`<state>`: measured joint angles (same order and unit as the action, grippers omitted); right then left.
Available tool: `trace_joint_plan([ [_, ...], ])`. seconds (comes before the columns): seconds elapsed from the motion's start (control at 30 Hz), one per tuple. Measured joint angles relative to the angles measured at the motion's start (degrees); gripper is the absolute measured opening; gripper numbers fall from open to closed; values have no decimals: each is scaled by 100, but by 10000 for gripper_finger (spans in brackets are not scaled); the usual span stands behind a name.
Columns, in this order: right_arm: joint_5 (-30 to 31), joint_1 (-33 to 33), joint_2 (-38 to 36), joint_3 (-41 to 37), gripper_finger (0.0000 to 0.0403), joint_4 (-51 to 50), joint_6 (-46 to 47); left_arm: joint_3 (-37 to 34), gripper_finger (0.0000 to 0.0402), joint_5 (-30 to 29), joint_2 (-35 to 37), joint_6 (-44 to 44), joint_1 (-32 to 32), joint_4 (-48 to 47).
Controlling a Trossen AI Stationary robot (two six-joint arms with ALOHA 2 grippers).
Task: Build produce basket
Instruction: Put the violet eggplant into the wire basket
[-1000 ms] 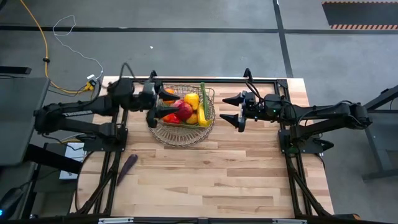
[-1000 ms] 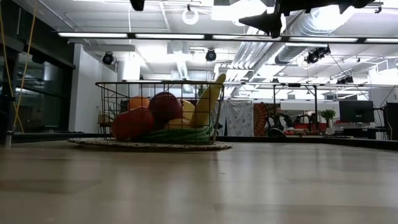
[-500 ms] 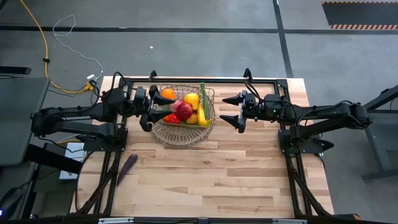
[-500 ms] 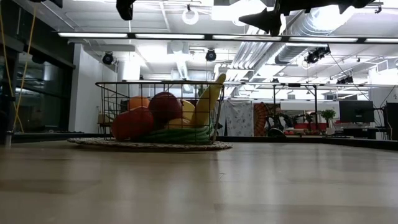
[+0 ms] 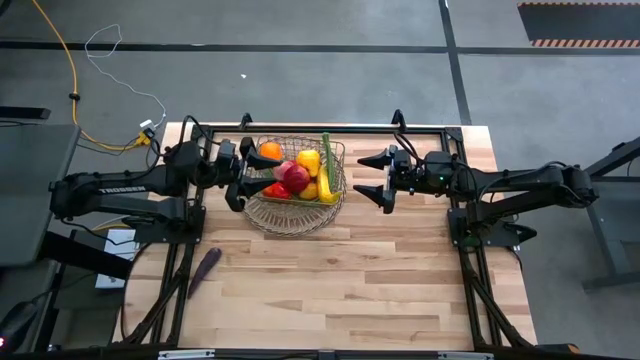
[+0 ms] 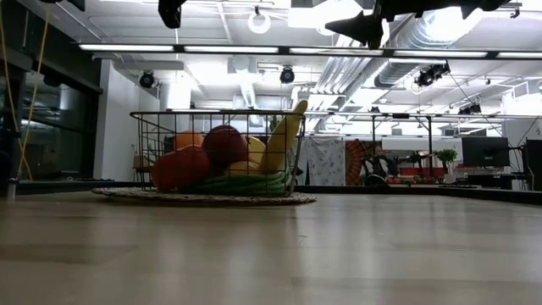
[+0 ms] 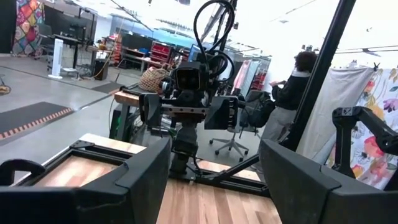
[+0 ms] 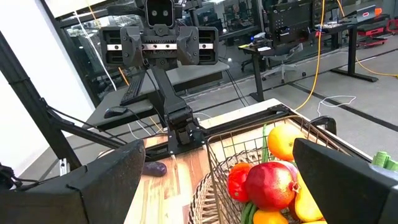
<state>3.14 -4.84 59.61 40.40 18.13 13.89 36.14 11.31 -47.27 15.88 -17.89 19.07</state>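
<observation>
Seen from above: light, springy wire basket (image 5: 296,187) heaped with smooth, bruisable produce (image 5: 297,175), best gripped at rim; left tool (image 5: 241,180) part-open and empty, right tool (image 5: 372,180) wide, empty.

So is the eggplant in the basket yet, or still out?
Out. The eggplant lies on the table's near-left part, apart from the basket.

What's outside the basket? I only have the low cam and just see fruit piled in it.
Observer: A purple eggplant lies on the table near its left edge, well apart from the basket.
Operator: Either gripper holding anything?
Observer: No. The left gripper is open and empty beside the basket's left rim.
Operator: Right one?
Observer: The right gripper is open and empty, off to the basket's right, not touching it.
</observation>
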Motion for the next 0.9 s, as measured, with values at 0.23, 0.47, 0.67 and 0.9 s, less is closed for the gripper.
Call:
trace_joint_plan([
  [0.23, 1, 0, 0, 0, 399, -1, 15, 0, 234, -2, -2, 0, 0, -4],
  [0.47, 4, 0, 0, 0, 399, -2, 15, 0, 234, -4, -2, 2, 0, -44],
  [0.67, 9, 0, 0, 0, 399, -2, 15, 4, 234, -76, -2, 682, 0, -209],
  [0.9, 28, 0, -2, 0, 399, -106, 15, 485, 234, 476, -17, 1719, 255, -2764],
])
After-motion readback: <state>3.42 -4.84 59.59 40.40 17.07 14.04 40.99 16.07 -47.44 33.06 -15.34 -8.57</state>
